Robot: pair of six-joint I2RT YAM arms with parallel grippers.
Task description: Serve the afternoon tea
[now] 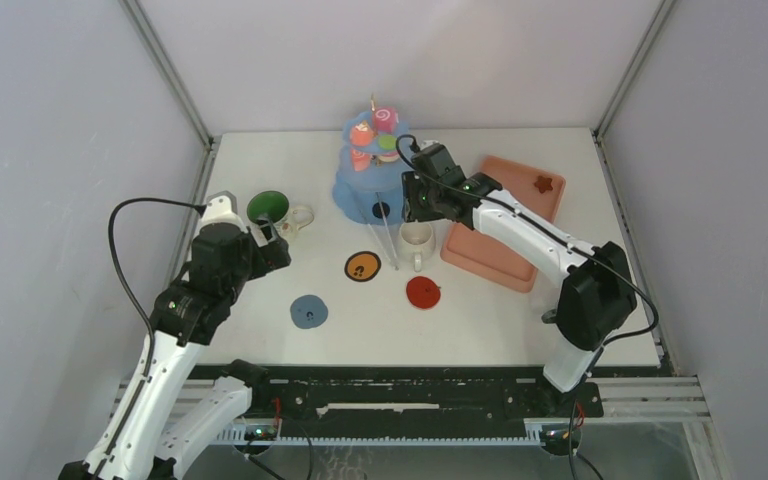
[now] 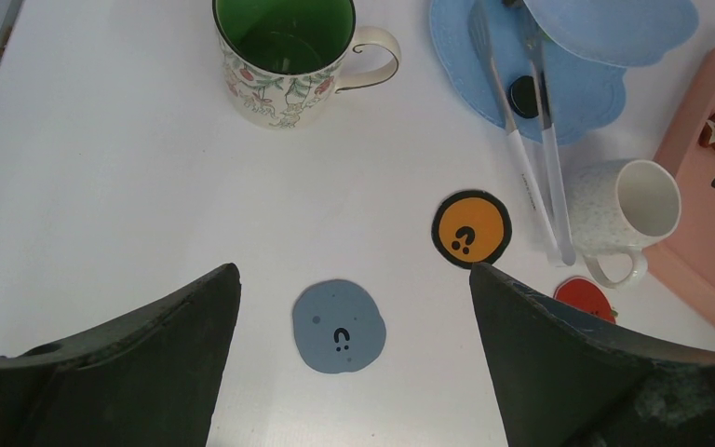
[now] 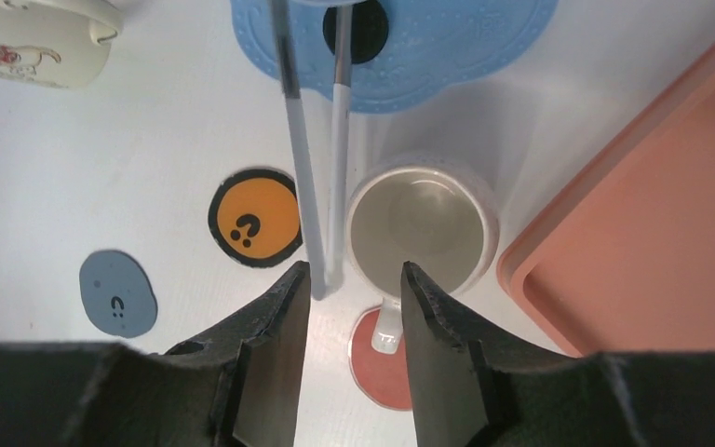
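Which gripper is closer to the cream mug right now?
Right. The right gripper hovers open just over the cream mug; the left gripper is well off to its left, beside the green mug.

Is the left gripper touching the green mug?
Apart. The left wrist view shows bare table between the left gripper and the green mug.
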